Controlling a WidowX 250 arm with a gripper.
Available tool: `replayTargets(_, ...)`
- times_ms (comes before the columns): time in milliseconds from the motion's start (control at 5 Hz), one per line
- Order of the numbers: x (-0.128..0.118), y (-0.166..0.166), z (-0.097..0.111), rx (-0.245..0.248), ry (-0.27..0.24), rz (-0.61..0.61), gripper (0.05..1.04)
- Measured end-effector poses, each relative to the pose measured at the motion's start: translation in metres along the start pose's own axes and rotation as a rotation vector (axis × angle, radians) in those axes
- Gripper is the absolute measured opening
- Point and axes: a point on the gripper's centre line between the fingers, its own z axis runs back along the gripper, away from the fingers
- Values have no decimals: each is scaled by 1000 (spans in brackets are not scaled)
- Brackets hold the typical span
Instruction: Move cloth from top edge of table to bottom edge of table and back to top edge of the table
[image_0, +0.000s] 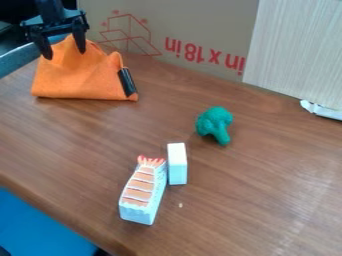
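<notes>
Brown wood bench (267, 165): carries the cloth and the toys, its near edge slanting across the lower left.
Behind: a cardboard box (180, 22) with red print, close behind the cloth; a pale wood-grain panel (297, 47) in front of its right part, with a white strip (322, 110) at the panel's foot.
Left side: a grey-blue rim (19, 60) beside the cloth; something bright blue (40, 227) below the bench's near edge.
Toys in the way toward the bottom edge: a striped orange-and-white shrimp sushi toy (142, 192), red tail end pointing up the view; a white block (177, 164) just beside it; green toy broccoli (215, 125) farther up and to the right, apart from both.
Cloth place: upper left of the bench, at the top edge.
Cloth look: orange cloth (83, 77), bunched into a tent with a peak at its upper left, its broad base on the wood; a black strip (127, 81) on its right edge.
Hand (65, 54): over the peak, black fingers spread wide, the raised fabric between them; whether they touch it cannot be told.
</notes>
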Motion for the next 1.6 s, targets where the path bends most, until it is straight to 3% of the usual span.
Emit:
replayTargets(600,-16,-1,-35,13,-34,-4,1000)
replayTargets(800,-20,1,-35,14,-59,-12,1000)
replayTargets(1600,-104,19,-16,-39,-18,-173,999)
